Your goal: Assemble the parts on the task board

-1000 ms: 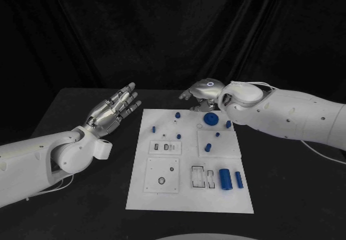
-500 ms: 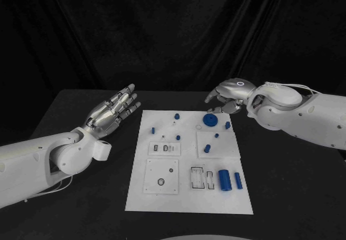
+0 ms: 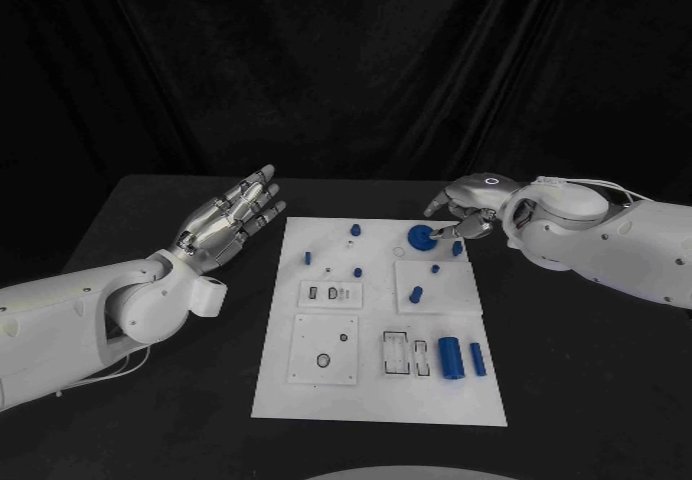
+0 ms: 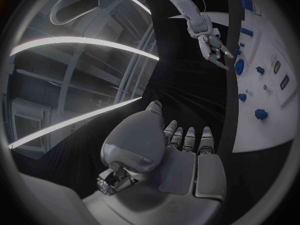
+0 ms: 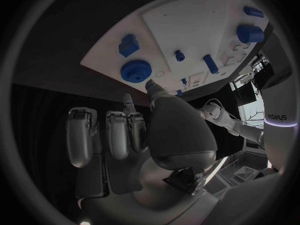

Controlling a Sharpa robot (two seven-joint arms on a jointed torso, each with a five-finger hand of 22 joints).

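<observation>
Black table carries the white task board at centre; left hand hangs at ten o'clock off the board, fingers straight and spread, holding nothing; right hand sits at the board's one o'clock corner, fingers curled in, seemingly holding nothing, though whether a fingertip touches the gear I cannot tell; blue gear lies flat just beside the right hand, toward its eight o'clock, so the right hand is far nearer than the left; likely next grasp target. Count, head view: one gear; two larger cylinders upright-lined at five o'clock on the board; about seven small blue pegs scattered over the far half.
</observation>
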